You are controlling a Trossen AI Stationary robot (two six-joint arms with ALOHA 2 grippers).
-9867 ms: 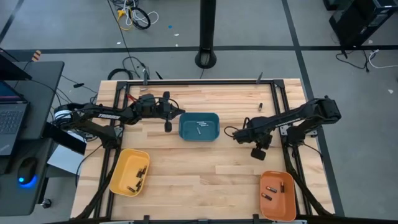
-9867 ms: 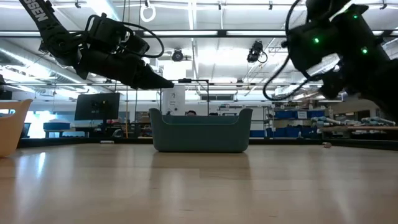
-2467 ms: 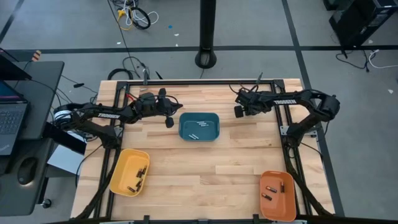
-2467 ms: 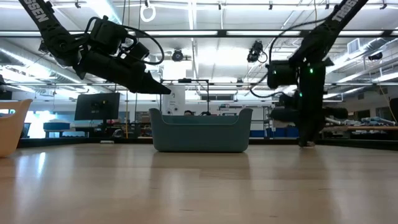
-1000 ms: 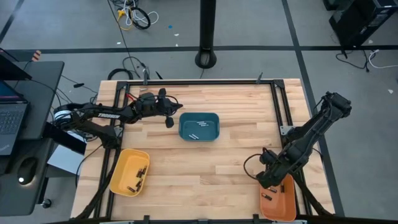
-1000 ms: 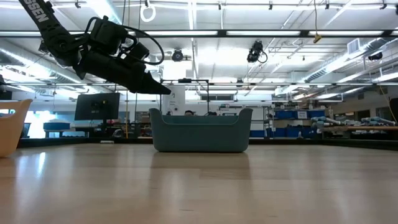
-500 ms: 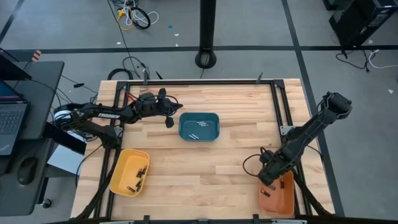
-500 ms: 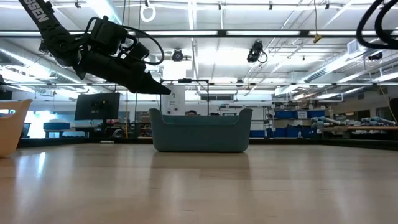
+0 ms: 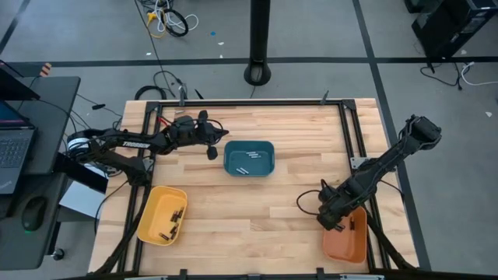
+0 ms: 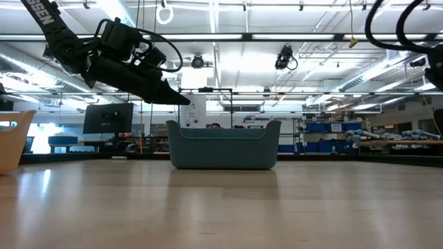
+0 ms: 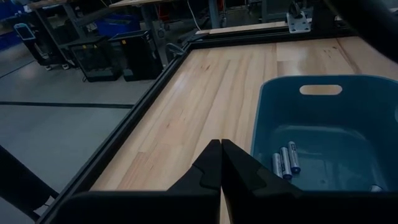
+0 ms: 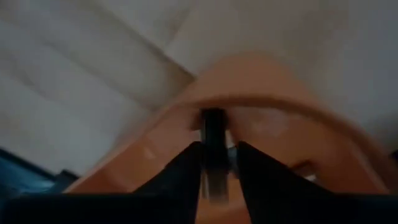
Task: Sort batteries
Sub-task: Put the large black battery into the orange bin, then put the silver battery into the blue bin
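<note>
Right arm over the orange tray, letting a battery go

A second ago I had the right gripper [image 9: 336, 220] clamped narrow over the orange tray [image 9: 348, 246]; now its jaws have parted, and in the right wrist view a dark battery [image 12: 213, 146] sits between the fingers [image 12: 180, 169] with a gap showing on one side. I judge it is being released into that tray, though I cannot tell whether it has left the pads yet. If it lands, that is one more cell sorted. The left gripper [image 9: 210, 150] hangs just beside the teal bin [image 9: 249, 146], pinched fully closed on nothing. At least four batteries [image 11: 284, 163] lie in the bin, so there is more to move. More cells [image 9: 173, 224] lie in the yellow tray [image 9: 151, 214].
</note>
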